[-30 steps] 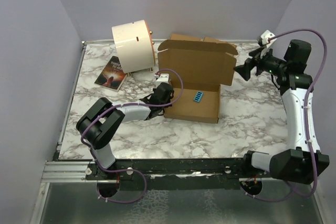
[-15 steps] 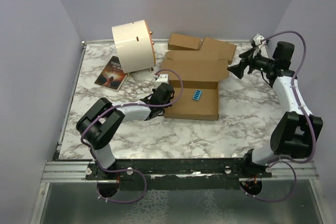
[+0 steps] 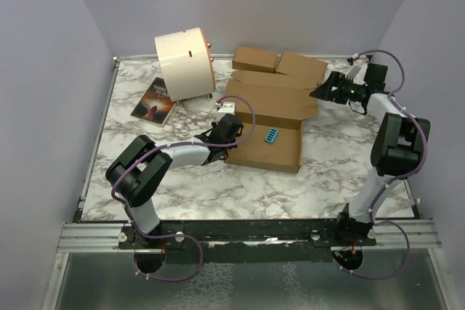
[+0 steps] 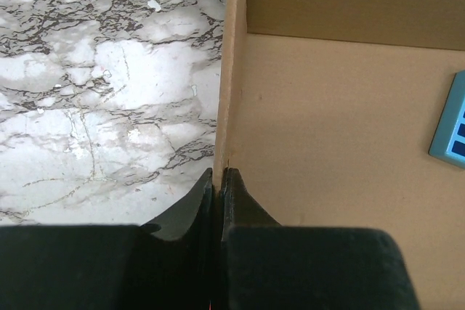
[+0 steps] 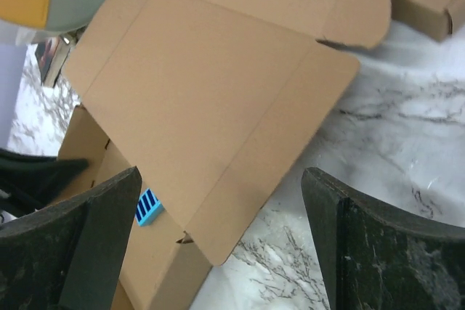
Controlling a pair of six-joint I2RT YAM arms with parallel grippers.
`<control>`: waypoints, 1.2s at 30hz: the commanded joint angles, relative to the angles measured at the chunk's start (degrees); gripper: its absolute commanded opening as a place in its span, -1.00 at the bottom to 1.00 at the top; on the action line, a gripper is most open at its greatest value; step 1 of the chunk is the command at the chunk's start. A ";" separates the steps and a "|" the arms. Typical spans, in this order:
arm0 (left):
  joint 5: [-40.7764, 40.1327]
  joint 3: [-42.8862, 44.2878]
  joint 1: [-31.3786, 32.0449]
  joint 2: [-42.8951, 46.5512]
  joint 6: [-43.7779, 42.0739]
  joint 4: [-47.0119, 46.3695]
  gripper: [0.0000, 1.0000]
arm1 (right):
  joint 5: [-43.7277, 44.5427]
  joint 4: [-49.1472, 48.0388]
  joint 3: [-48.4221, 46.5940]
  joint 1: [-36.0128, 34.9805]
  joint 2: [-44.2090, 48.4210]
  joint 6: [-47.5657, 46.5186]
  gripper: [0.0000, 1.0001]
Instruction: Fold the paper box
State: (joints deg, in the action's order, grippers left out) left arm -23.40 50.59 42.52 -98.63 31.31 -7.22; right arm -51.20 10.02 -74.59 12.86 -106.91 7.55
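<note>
**Lid lower, right arm swung to far-right corner**

Lid of the paper box (image 3: 269,99) has dropped from upright to a low tilt behind its tray. The right claw (image 3: 325,92) has moved back and stands wide, gripping nothing. The lid's right edge is just ahead of its fingers (image 5: 109,208); contact can't be told. The left claw (image 4: 218,179) is pinched onto the tray's left wall, with the tray floor to its right and the marble table (image 4: 109,92) to its left. A small blue ribbed block (image 3: 272,134) lies in the tray, right of the left claw.
</note>
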 commanded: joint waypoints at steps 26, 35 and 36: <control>1.21 2.87 0.47 -4.17 -2.13 11.95 -1.00 | -7.61 7.92 -23.61 0.39 -26.38 10.26 -0.84; 0.71 2.62 0.51 -3.78 -0.94 11.62 -1.00 | -10.14 -10.06 -7.56 0.41 -10.00 12.27 -0.98; 0.56 2.63 0.54 -3.65 -0.86 11.49 -1.00 | -9.73 -11.92 -5.40 0.41 -7.81 12.22 -0.98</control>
State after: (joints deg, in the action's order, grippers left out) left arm -23.62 54.15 42.98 -100.14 29.45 -2.22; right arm -56.49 9.85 -86.48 13.78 -125.10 19.64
